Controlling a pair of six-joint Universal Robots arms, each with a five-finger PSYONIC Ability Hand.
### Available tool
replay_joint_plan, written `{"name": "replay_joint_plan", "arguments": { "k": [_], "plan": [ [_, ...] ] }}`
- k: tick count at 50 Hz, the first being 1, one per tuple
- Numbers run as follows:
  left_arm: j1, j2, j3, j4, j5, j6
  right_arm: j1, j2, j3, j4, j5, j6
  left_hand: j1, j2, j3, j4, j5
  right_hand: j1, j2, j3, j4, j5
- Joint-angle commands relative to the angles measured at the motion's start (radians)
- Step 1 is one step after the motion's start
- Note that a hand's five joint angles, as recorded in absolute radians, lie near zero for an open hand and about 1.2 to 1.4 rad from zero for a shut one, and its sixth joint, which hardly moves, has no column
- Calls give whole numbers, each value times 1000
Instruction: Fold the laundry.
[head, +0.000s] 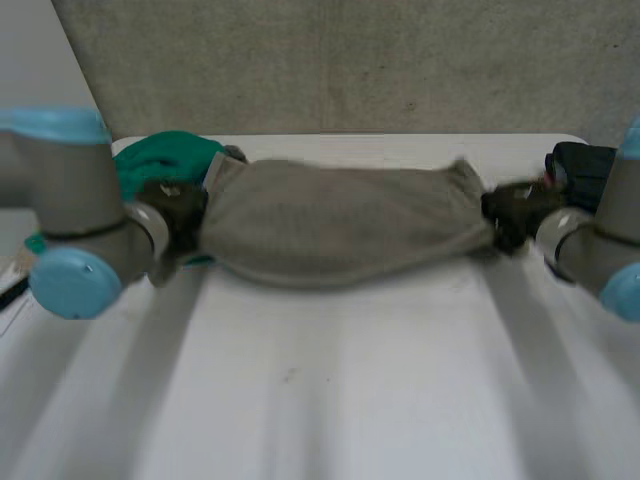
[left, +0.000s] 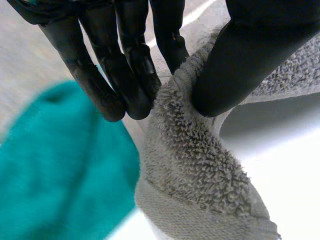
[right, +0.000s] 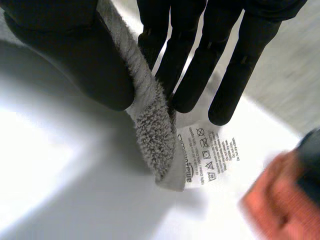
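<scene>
Towel: grey towel (head: 340, 225) stretched left to right between both robot hands, over the far half of the counter (head: 330, 400). Middle sags, near edge bows down. Can't tell if it touches the counter.
Left robot hand: left robot hand (left: 125, 65) pinches the towel's left end, thumb on one face of the terry edge, fingers pressed together on the other.
Right robot hand: right robot hand (right: 200, 60) pinches the right end the same way, edge clamped between thumb and fingers.
Label: label (right: 210, 155) hangs free at that right corner, just beside the fingertips. So the grip is at a true corner.
Other items: green cloth (head: 165, 160) bunched at far left, just behind the left robot hand and beside the towel's end. Dark item (head: 580, 170) at far right, beyond the right robot hand. Orange cloth (right: 280, 195) near the right corner, stacked with the dark item.
Done: towel is picked up by both ends and pulled wide. It reads as a narrow band, so one lengthwise fold may already be in. Layers not clear enough to confirm.
Left: my read is lay it flat, bring the ends together, square it, set it aside. Green cloth looks unfolded. Dark item looks already folded.
Progress: partway, grey towel in hand and dark and orange pieces already folded and stacked at far right.
</scene>
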Motion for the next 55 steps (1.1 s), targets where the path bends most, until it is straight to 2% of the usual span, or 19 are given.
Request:
{"name": "replay_joint_plan", "arguments": {
  "k": [1, 2, 3, 6, 13, 19, 23, 30, 35, 37, 38, 39, 42, 49, 53, 55],
  "plan": [
    [-28, -32, -77, 70, 39, 15, 2, 3, 141, -5, -18, -144, -361, -381, -378, -380, -358, 172, 121, 108, 103, 121],
    [-29, -27, -81, 76, 37, 18, 1, -5, 147, -5, -18, -147, -408, -428, -425, -428, -406, 81, 30, 17, 12, 30],
    [-29, -17, -91, 81, 35, 29, -1, -25, 160, -5, -18, -147, -464, -484, -481, -483, -461, -111, -163, -176, -181, -163],
    [-20, 29, -124, 89, 35, 55, -7, -72, 180, -5, -18, -149, -616, -637, -633, -636, -614, -341, -393, -406, -411, -393],
    [50, 204, -271, 124, 75, 117, -21, -172, 229, -3, -44, -216, -737, -758, -754, -757, -735, -589, -640, -653, -658, -640],
    [101, 338, -434, 167, 170, 176, -36, -191, 241, 3, -124, -397, -746, -766, -763, -766, -744, -612, -664, -677, -682, -664],
    [113, 356, -509, 173, 201, 212, -38, -163, 233, 32, -201, -506, -676, -696, -693, -695, -673, -612, -664, -677, -682, -664],
    [118, 321, -574, 187, 210, 275, -41, -88, 210, 81, -291, -590, -623, -643, -640, -642, -621, -563, -614, -628, -632, -614],
    [124, 292, -571, 196, 215, 279, -39, -42, 187, 96, -291, -598, -623, -643, -640, -642, -621, -384, -435, -449, -453, -435],
    [121, 289, -568, 201, 221, 275, -39, -33, 183, 95, -288, -589, -626, -646, -643, -645, -623, -241, -292, -305, -310, -292],
    [114, 286, -565, 208, 229, 269, -41, -31, 178, 90, -279, -574, -626, -646, -643, -645, -623, 167, 116, 103, 98, 116],
    [110, 283, -562, 210, 230, 267, -42, -34, 174, 86, -274, -566, -626, -646, -643, -645, -623, 271, 219, 206, 201, 219],
    [89, 261, -546, 217, 233, 253, -46, -43, 175, 41, -256, -474, -614, -634, -631, -634, -612, 272, 220, 207, 202, 220],
    [32, 183, -479, 219, 210, 246, -70, -163, 206, -109, -149, -87, -553, -573, -569, -572, -550, 272, 220, 207, 202, 220],
    [8, 137, -444, 228, 201, 247, -76, -146, 198, -118, -75, 50, -520, -540, -537, -540, -518, 272, 220, 207, 202, 220],
    [0, 119, -430, 236, 195, 250, -76, -137, 192, -115, -52, 67, -511, -532, -528, -531, -509, 272, 220, 207, 202, 220]
  ]
}}
